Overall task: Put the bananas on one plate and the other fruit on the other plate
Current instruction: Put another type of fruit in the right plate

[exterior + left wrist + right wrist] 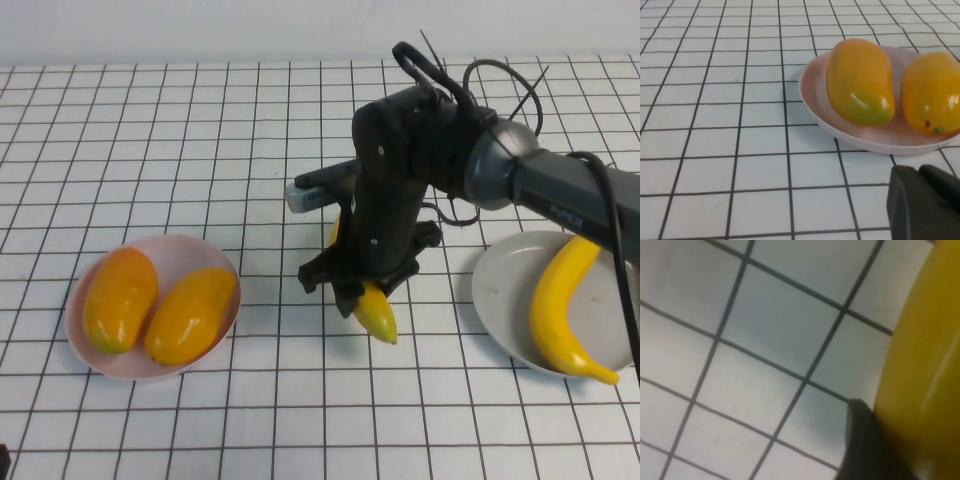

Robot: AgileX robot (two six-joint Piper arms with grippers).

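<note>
My right gripper reaches to the table's middle and is shut on a yellow banana, whose tip sticks out below the jaws just above the tiles. In the right wrist view one dark finger presses against this banana. The second banana lies on the grey plate at the right. Two orange mango-like fruits lie side by side on the pink plate at the left. My left gripper is held still above the table near that pink plate, apart from its fruits.
The table is a white surface with a black grid. The right arm's body and cables hang over the table's middle right, between the two plates.
</note>
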